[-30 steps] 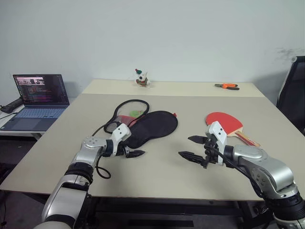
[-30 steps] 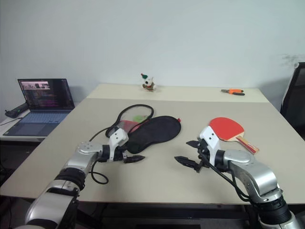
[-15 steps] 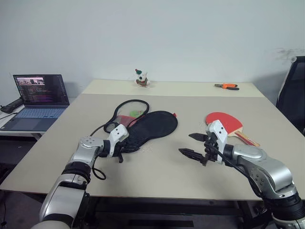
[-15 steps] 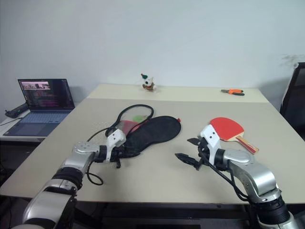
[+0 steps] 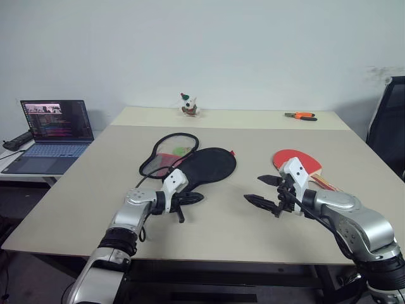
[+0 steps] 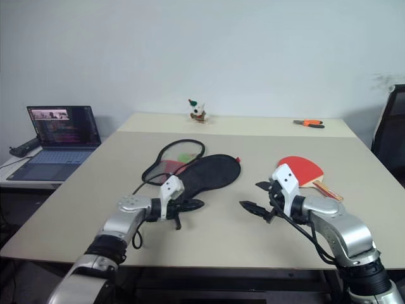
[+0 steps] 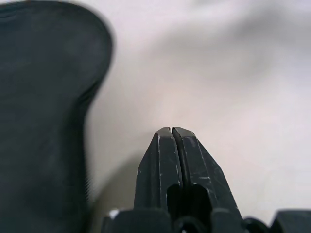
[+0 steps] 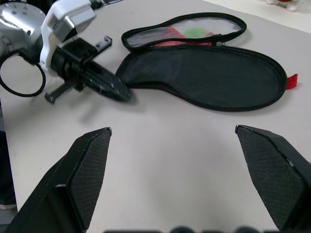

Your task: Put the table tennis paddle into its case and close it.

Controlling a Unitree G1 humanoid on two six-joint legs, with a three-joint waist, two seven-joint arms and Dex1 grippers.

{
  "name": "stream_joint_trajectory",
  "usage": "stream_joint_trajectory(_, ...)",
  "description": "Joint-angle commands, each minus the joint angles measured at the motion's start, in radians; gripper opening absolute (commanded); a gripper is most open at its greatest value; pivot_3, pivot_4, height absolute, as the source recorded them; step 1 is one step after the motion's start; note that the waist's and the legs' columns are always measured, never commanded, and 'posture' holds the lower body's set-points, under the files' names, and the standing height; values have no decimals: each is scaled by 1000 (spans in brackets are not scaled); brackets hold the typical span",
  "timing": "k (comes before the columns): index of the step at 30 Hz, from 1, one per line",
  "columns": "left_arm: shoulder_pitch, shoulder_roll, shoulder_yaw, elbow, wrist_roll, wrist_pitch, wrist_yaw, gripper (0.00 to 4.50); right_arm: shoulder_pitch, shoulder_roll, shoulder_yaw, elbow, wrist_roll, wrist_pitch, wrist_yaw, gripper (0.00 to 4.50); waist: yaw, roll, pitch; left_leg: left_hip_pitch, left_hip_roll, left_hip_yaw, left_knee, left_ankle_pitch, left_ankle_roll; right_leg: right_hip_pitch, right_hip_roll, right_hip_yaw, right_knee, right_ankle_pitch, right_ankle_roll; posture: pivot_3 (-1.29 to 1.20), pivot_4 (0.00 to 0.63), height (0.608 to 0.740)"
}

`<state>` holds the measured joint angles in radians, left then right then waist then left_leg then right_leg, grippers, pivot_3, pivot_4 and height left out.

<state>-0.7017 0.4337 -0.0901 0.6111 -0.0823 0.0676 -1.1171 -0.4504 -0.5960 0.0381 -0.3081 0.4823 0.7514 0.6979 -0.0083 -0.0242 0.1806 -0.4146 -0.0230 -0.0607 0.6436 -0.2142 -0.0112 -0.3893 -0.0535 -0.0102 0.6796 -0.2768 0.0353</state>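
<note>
Lying open, the case (image 5: 205, 166) sits just beyond the closed left gripper (image 5: 196, 198).

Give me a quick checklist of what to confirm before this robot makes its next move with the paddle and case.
1. Case lies unzipped on the table, flap spread: ok.
2. Left pincer has a hold of the case: not ok; it is shut on nothing, just beside the case's narrow end.
3. Right pincer is open, ready to grab: ok.
4. Paddle is held: not ok; it lies on the table behind the right pincer.
5. Paddle handle free to grasp: cannot tell, the arm partly hides it.
</note>
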Motion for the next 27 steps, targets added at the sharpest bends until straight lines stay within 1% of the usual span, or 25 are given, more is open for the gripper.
stream_joint_trajectory(1,-18,32,42,-46,-24,4,35,59,3,-15,-31,-31,3,-13,4,4500,-1,0,0,0,0,0,0,0,0,0,0,0,0,0,0,0,150,740)
stream_joint_trajectory(2,-20,41,52,-42,-31,10,38,59,6,-16,-31,-32,4,-13,3,4500,-1,0,0,0,0,0,0,0,0,0,0,0,0,0,0,0,150,740)
stream_joint_trajectory(5,-15,67,48,-25,-20,-28,40,631,11,-18,-27,-33,5,-13,5,4500,-2,0,0,0,0,0,0,0,0,0,0,0,0,0,0,0,150,740)
stream_joint_trajectory(6,-14,72,46,-15,-16,-42,48,931,11,-19,-26,-33,5,-13,6,4500,-2,0,0,0,0,0,0,0,0,0,0,0,0,0,0,0,150,740)
stream_joint_trajectory(10,-11,84,40,39,-3,-70,65,2399,10,-18,-22,-33,7,-13,10,4500,1,0,0,0,0,0,0,0,0,0,0,0,0,0,0,0,150,740)
stream_joint_trajectory(13,-39,85,33,155,38,-135,128,3475,7,-18,-21,-30,7,-13,12,4500,1,0,0,0,0,0,0,0,0,0,0,0,0,0,0,0,150,740)
stream_joint_trajectory(15,-63,89,18,230,66,-175,135,4226,7,-17,-20,-29,7,-12,14,4500,1,0,0,0,0,0,0,0,0,0,0,0,0,0,0,0,150,740)
stream_joint_trajectory(16,-72,94,6,262,82,-198,129,4477,6,-17,-19,-29,7,-12,15,4500,1,0,0,0,0,0,0,0,0,0,0,0,0,0,0,0,150,740)
stream_joint_trajectory(21,-130,104,-12,408,119,-248,130,4477,11,-19,-25,-37,8,-7,14,4500,2,0,0,0,0,0,0,0,0,0,0,0,0,0,0,0,150,740)
stream_joint_trajectory(25,-150,114,-22,469,135,-281,117,4477,27,-24,-39,-53,11,-3,7,4500,-1,0,0,1,0,0,0,0,0,1,0,0,1,0,1,0,150,740)
stream_joint_trajectory(27,-156,116,-25,484,141,-296,112,4118,31,-24,-44,-58,13,-1,2,4500,-3,0,0,2,0,1,0,0,0,1,0,0,1,0,0,0,150,740)
